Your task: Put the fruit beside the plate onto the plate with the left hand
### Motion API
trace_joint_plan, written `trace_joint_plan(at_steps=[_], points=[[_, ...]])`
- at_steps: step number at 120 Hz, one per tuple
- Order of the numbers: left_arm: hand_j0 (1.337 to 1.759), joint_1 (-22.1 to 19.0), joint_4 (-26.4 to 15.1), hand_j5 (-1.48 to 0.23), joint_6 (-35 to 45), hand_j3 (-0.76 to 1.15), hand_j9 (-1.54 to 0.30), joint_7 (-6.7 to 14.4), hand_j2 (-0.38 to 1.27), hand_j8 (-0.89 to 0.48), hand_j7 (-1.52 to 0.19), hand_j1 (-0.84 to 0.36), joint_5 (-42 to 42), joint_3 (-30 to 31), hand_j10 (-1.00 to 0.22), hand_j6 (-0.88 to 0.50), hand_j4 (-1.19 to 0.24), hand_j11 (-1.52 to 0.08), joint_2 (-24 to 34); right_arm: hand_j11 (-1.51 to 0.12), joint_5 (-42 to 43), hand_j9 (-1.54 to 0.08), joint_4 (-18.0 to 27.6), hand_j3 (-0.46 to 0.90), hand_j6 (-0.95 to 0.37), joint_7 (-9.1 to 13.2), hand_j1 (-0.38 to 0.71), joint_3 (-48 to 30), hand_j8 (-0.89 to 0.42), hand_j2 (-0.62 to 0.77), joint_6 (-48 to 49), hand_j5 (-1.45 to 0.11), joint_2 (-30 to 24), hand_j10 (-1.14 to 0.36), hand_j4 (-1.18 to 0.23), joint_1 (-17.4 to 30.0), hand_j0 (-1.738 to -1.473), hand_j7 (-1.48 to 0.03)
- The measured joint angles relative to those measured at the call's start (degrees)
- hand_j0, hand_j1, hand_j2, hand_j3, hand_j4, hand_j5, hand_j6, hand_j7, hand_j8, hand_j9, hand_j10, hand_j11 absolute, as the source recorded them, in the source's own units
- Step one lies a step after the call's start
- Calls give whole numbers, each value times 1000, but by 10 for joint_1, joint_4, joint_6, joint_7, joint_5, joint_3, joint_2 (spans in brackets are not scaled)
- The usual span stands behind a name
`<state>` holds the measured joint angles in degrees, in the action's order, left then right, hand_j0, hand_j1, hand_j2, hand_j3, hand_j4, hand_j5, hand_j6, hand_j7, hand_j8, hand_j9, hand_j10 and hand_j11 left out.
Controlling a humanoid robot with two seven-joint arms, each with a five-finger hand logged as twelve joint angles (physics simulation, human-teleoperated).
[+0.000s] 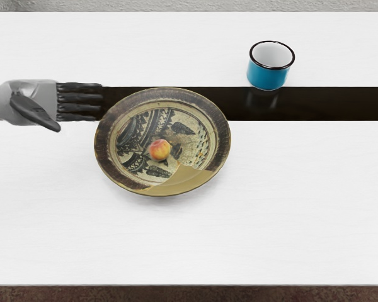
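A small orange-red peach point(159, 150) lies inside the patterned brown plate point(217, 135), a little left of its middle. My left hand point(63, 104) hovers just left of the plate's upper left rim, fingers stretched out flat toward the plate and holding nothing. It does not touch the fruit. The right arm is out of view.
A blue enamel mug point(270, 65) with a white inside stands at the back right. A dark strip point(315, 104) runs across the white table point(290, 207) behind the plate.
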<state>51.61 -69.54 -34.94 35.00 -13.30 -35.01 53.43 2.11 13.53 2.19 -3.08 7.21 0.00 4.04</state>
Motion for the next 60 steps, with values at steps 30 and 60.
trace_joint_plan(at_steps=[30,60], points=[[1658,-18,2,-9,-1,0,-9,0,2,-3,-9,341,-43,8,-3,-3,-5,-9,57,-20,0,-20,1,0,-15,0,-331,0,-15,-3,0,-20,0,-15,-15,0,-1658,-20],[1658,-13,49,-2,-1,0,-2,0,0,2,-2,346,-53,8,1,2,1,-2,77,-20,0,-20,2,0,-15,0,-331,0,-15,-3,0,-20,0,-15,-15,0,-1658,-20]])
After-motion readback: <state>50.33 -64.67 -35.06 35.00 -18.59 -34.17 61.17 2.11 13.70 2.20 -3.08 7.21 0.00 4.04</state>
